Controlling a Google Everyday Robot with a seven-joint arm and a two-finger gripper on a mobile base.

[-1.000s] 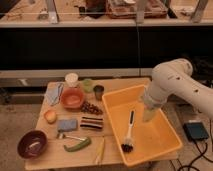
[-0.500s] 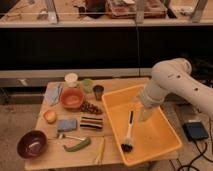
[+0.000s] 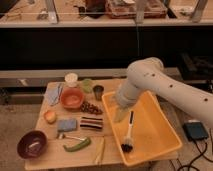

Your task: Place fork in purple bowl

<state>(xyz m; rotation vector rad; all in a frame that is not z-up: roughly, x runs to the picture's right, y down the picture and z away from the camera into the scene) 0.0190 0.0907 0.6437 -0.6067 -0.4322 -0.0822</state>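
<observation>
My gripper [image 3: 120, 115] has moved left over the yellow plastic tray [image 3: 156, 125], fingers spread and empty. The thin silvery fork [image 3: 71, 136] lies unmoved on the wooden table [image 3: 75, 159], right of the round dark purple bowl [image 3: 22, 150].

A yellow tray [image 3: 161, 125] is sitting on the right of the wooden surface [image 3: 52, 153], holding a black-handled brush [image 3: 128, 134]. An orange bowl [image 3: 71, 98] is resting back left, while a green vegetable [image 3: 76, 145] and a flat yellow stick [image 3: 100, 150] are lying near the front edge.
</observation>
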